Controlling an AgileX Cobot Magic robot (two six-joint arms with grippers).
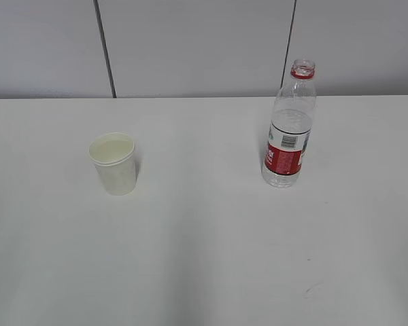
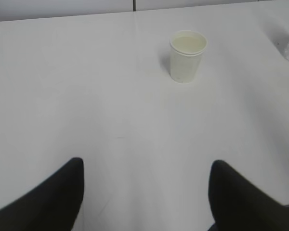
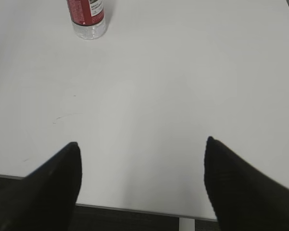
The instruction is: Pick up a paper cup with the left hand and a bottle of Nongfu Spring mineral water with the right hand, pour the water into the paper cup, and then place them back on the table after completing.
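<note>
The paper cup (image 1: 113, 163) stood upright on the left of the table (image 1: 204, 258), and the Nongfu Spring bottle (image 1: 289, 125) stood upright well apart from it on the right, uncapped, with the water (image 1: 290, 122) reaching roughly to the shoulder. The left hand (image 2: 144, 192) hovered at the near side with jaws apart and empty, the cup far ahead and slightly right of its centreline. The right hand (image 3: 142, 185) sat over the near table edge, jaws likewise apart and empty, with the bottle far ahead and to its left. Neither arm showed in the exterior view. The cup interior appeared pale yellowish; whether it already held liquid could not be determined. Risks from this state: an off-centre approach could knock the light cup over; excessive squeeze could crush it; a clumsy grasp could tip the open bottle and spill.
</note>
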